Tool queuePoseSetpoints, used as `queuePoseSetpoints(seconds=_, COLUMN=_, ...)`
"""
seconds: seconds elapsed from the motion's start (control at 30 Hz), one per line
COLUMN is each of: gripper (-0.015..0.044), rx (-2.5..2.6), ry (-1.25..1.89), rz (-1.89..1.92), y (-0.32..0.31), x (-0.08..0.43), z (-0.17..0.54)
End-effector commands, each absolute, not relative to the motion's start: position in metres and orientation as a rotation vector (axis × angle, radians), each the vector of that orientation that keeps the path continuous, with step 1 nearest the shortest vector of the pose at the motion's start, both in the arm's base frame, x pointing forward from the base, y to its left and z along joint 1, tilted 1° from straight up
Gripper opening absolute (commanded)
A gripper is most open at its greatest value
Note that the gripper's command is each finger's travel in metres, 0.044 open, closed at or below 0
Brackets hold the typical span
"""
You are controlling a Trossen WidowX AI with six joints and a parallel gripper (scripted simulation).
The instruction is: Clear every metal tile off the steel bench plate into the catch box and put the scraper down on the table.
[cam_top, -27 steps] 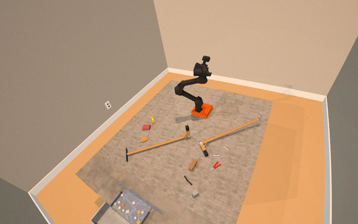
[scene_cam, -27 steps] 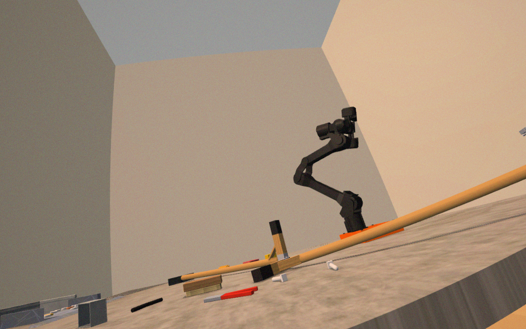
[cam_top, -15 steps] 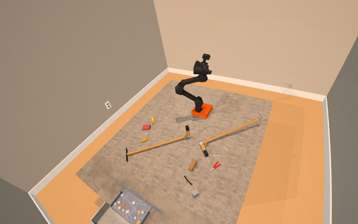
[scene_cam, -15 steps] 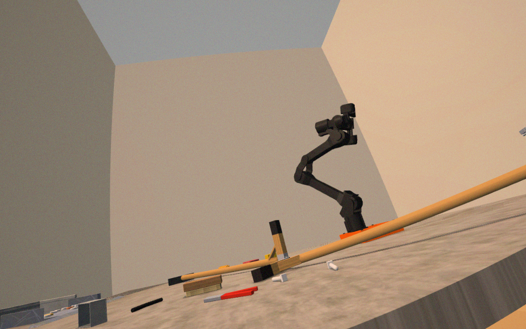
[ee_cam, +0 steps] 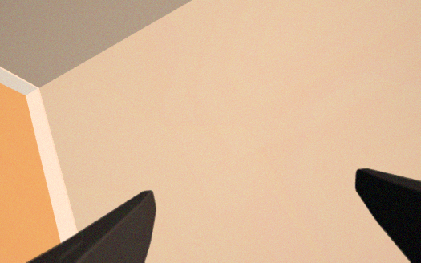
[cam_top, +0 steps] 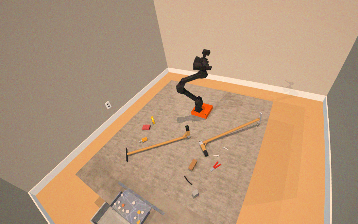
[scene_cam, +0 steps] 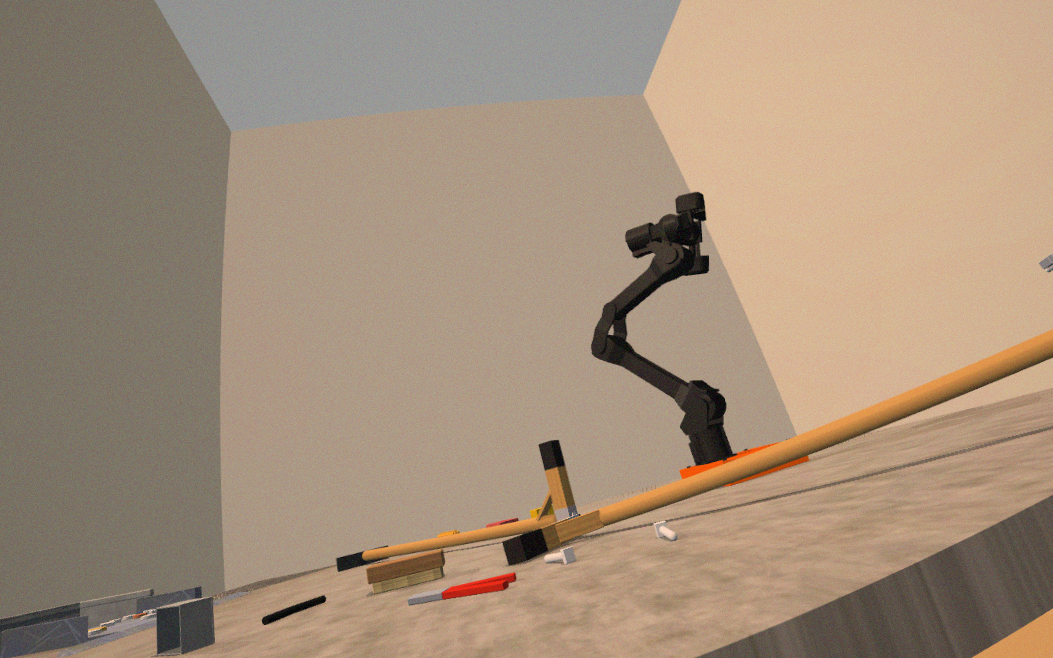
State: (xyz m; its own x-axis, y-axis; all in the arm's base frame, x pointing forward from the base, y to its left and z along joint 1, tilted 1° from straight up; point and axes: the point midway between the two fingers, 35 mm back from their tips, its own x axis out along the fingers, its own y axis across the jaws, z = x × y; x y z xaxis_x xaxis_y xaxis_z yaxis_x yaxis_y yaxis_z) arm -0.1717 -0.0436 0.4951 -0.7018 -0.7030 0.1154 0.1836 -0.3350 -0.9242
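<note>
The long scraper (cam_top: 158,145) (scene_cam: 456,540) lies on the table, its wide black blade toward the left and its black-tipped grip standing up near the arm's base. The steel bench plate (cam_top: 144,206) is at the bottom left of the top view, with several white, orange and yellow tiles scattered on it. The catch box (cam_top: 99,213) adjoins its far end and is partly cut off by the frame edge. My gripper (ee_cam: 253,189) is open and empty, raised high above the table and far from the scraper; the wrist view shows only wall and floor beyond its fingers.
A long rake-like tool (cam_top: 230,131) (scene_cam: 849,428) lies to the right. Around lie a brown block (cam_top: 192,164) (scene_cam: 405,566), red-handled pliers (cam_top: 215,166) (scene_cam: 477,586), a black rod (cam_top: 187,180) (scene_cam: 294,609), a grey block (cam_top: 194,193) (scene_cam: 185,626), two white bolts, a red block (cam_top: 146,127) and yellow items.
</note>
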Motion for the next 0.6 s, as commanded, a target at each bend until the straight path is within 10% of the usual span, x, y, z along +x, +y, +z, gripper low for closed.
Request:
queuePoseSetpoints(seconds=0.0, gripper=0.044, rx=-0.692, ry=1.336, rz=-2.072, y=-0.044, x=-0.171, z=0.508)
queuePoseSetpoints(seconds=0.57, gripper=0.044, rx=-0.692, ry=1.335, rz=-2.072, y=-0.046, x=-0.169, z=0.549)
